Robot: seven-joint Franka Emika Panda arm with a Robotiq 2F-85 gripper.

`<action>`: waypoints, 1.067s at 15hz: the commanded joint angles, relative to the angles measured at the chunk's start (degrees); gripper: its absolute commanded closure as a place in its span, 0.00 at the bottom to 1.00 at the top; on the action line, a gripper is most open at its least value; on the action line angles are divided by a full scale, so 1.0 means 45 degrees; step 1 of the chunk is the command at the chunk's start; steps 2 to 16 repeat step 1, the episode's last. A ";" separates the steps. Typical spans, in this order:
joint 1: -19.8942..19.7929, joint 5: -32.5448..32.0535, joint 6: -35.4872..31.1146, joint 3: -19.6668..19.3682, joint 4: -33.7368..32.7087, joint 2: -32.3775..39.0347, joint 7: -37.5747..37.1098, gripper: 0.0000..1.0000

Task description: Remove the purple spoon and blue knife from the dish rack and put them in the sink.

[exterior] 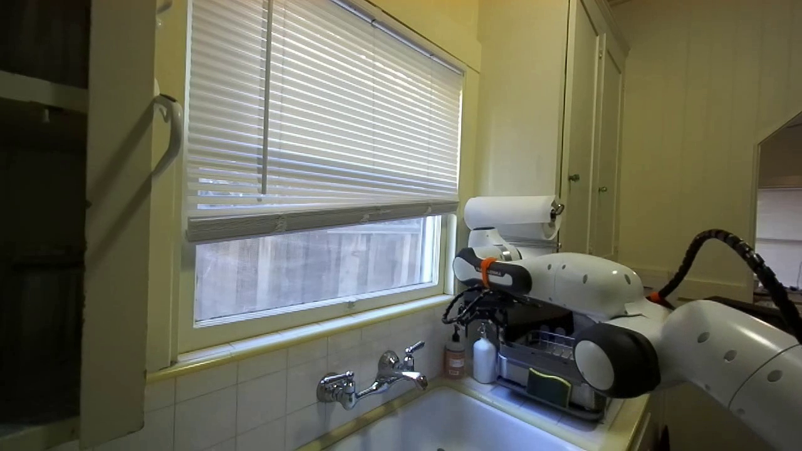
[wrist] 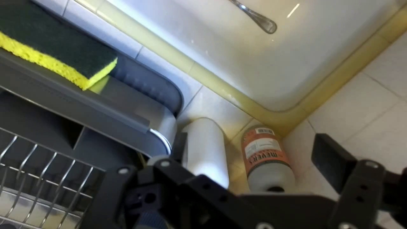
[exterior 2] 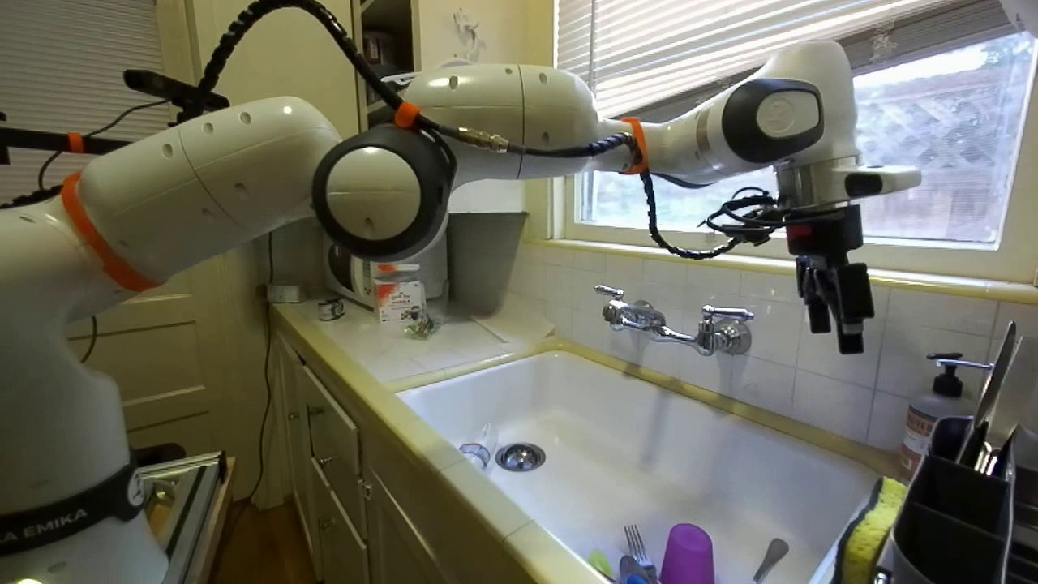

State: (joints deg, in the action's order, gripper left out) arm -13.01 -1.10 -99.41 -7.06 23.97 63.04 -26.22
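My gripper [wrist: 256,156] is open and empty in the wrist view, near the soap bottles at the sink corner. It also shows in both exterior views [exterior: 482,313] [exterior 2: 835,328]. The grey dish rack [exterior: 514,360] stands beside the sink; its wires [wrist: 47,178] show in the wrist view. Its dark utensil holder [exterior 2: 957,507] has metal utensils [exterior 2: 993,389] standing in it. I cannot make out a purple spoon there. The cream-white sink [exterior 2: 649,422] holds a purple cup [exterior 2: 688,556], a fork [exterior 2: 639,547] and a blue utensil [exterior 2: 632,569], cut off by the frame edge; I cannot tell if it is a knife.
A white bottle [wrist: 206,149] and an orange-labelled soap bottle [wrist: 265,152] stand below my gripper. A yellow-green sponge [wrist: 60,47] rests on the rack's sink side. The chrome faucet [exterior 2: 673,324] sticks out from the tiled wall. A metal handle [wrist: 260,20] lies in the sink.
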 commanded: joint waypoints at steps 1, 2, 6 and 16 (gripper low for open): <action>0.0067 0.0036 -0.0114 0.0016 0.0239 -0.0294 -0.0074 0.00; 0.0067 0.0036 -0.0114 0.0016 0.0239 -0.0294 -0.0074 0.00; 0.0067 0.0036 -0.0114 0.0016 0.0239 -0.0294 -0.0074 0.00; 0.0067 0.0036 -0.0114 0.0016 0.0239 -0.0294 -0.0074 0.00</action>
